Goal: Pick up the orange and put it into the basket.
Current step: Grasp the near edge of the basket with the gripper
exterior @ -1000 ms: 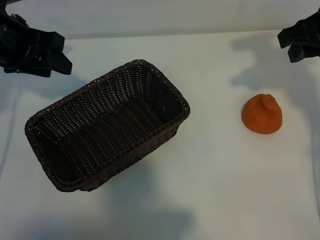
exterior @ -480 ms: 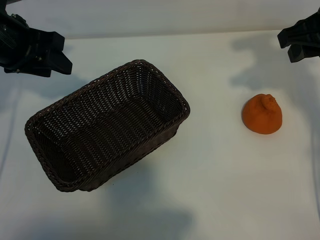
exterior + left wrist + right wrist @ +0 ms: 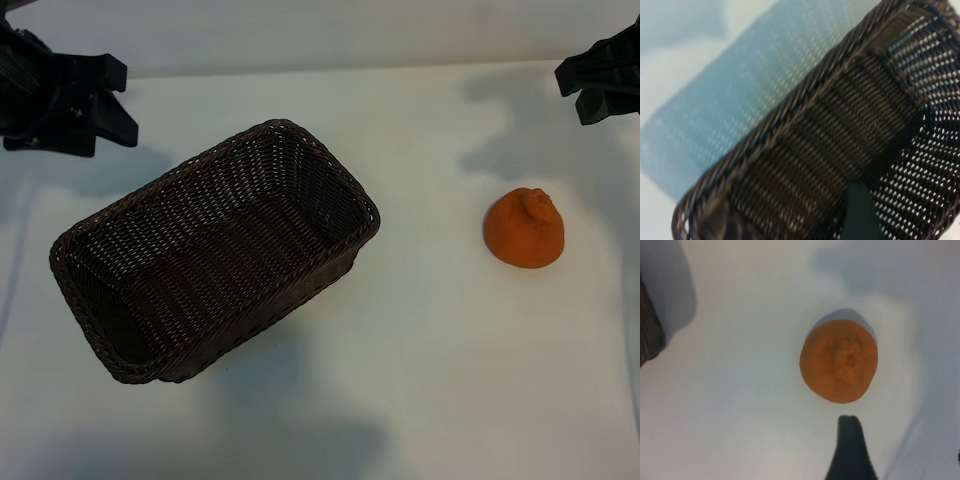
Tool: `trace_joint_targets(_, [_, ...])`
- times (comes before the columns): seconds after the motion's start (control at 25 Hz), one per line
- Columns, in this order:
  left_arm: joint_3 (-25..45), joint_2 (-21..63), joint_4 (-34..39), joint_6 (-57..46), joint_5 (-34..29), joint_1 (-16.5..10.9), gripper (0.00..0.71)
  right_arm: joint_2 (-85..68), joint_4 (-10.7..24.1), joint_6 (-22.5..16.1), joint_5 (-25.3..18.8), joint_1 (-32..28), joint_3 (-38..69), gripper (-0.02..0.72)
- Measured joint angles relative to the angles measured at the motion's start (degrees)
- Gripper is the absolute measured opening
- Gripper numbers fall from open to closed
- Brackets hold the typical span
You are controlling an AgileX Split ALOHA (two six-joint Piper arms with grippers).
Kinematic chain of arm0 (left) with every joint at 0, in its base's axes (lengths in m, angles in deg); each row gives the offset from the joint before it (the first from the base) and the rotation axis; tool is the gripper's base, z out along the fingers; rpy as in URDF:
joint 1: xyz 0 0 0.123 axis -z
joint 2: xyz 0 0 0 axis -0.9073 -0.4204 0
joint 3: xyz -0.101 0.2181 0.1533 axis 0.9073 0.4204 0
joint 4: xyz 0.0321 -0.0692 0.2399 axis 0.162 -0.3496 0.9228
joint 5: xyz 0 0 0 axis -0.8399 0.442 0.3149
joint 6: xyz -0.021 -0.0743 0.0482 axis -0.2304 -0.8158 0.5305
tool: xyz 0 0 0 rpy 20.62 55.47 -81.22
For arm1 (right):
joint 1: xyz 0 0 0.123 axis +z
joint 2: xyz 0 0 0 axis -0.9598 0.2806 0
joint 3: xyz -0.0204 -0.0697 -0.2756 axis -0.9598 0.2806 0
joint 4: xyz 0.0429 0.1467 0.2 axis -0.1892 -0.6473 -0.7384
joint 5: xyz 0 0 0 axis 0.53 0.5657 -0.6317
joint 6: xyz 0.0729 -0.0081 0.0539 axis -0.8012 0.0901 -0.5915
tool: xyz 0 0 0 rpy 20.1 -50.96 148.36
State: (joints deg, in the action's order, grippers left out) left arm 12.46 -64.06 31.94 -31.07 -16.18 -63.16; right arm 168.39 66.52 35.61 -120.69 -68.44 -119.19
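At the far left corner of the table [image 3: 430,400], the left gripper [image 3: 95,105] has shifted slightly from where it hung a second ago, its fingers spread and holding nothing, while its wrist camera looks down on the braided rim of the basket [image 3: 215,250]. Opposite, at the far right corner, the right gripper [image 3: 598,85] has not moved; its fingers are likewise released, and its wrist view looks straight down on the orange [image 3: 524,228]. That fruit sits on the bare table on the right, well apart from the basket, which lies empty and slanted at left centre. So the pick-up has not yet begun, and the right arm looks better placed for it. Both grippers are cut off by the frame edge, and each wrist view shows only one dark fingertip.
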Motion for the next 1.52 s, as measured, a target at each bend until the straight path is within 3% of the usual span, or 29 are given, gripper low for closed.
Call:
trace_joint_targets(0.32, [0.00, 0.00, 11.58, -13.01, -8.59, -3.11, 0.498, 0.00, 0.00, 0.00, 0.00, 0.00, 0.00, 0.489])
trace_joint_targets(0.64, [0.31, 0.00, 13.32, -19.88, -8.18, -3.22, 0.498, 0.00, 0.00, 0.00, 0.00, 0.00, 0.00, 0.489])
trace_joint_targets(0.96, [8.09, 0.00, 15.86, -22.16, -4.36, -3.22, 0.498, 0.00, -0.06, 0.00, 0.00, 0.00, 0.00, 0.489])
trace_joint_targets(1.28, [16.85, 0.00, 15.86, -22.48, 3.81, -3.22, 0.498, 0.00, -0.06, 0.00, 0.00, 0.00, 0.00, 0.489])
trace_joint_targets(1.52, [18.09, 0.00, 14.96, -22.48, 6.74, -3.22, 0.498, 0.00, -0.13, 0.00, 0.00, 0.00, 0.00, 0.489])
